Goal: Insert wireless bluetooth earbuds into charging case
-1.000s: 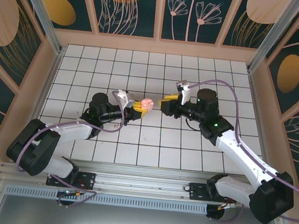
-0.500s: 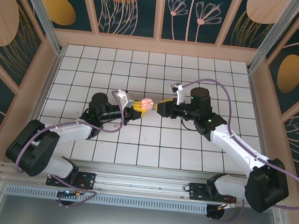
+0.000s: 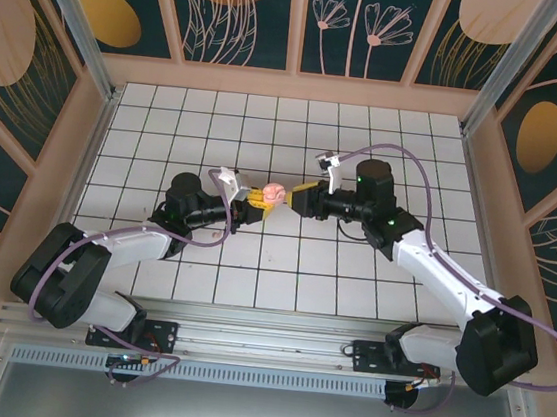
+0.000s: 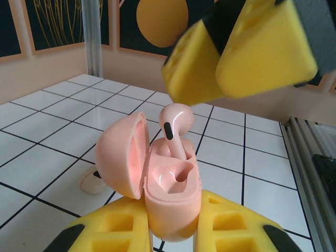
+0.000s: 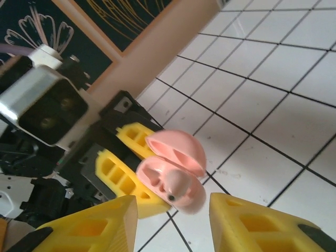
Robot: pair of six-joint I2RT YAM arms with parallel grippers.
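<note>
Left fingers [image 4: 110, 231]: clamped on the base of the charging case [image 4: 170, 194], held over the white tiled surface [image 3: 219, 111]. Right fingers [image 5: 252, 220]: apart, just above the case. Case: pink, lid [image 4: 123, 155] hinged open. Earbud [image 4: 176, 123]: pink, upright in a case socket, head above the rim.

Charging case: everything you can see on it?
The charging case is a pale pink, glossy plastic clamshell, upright and clamped by its base between the yellow fingers of the left claw. Its lid is hinged open. One earbud stands stem-down in a well, head protruding; the other well looks empty. The open right claw hovers close, not touching.
</note>
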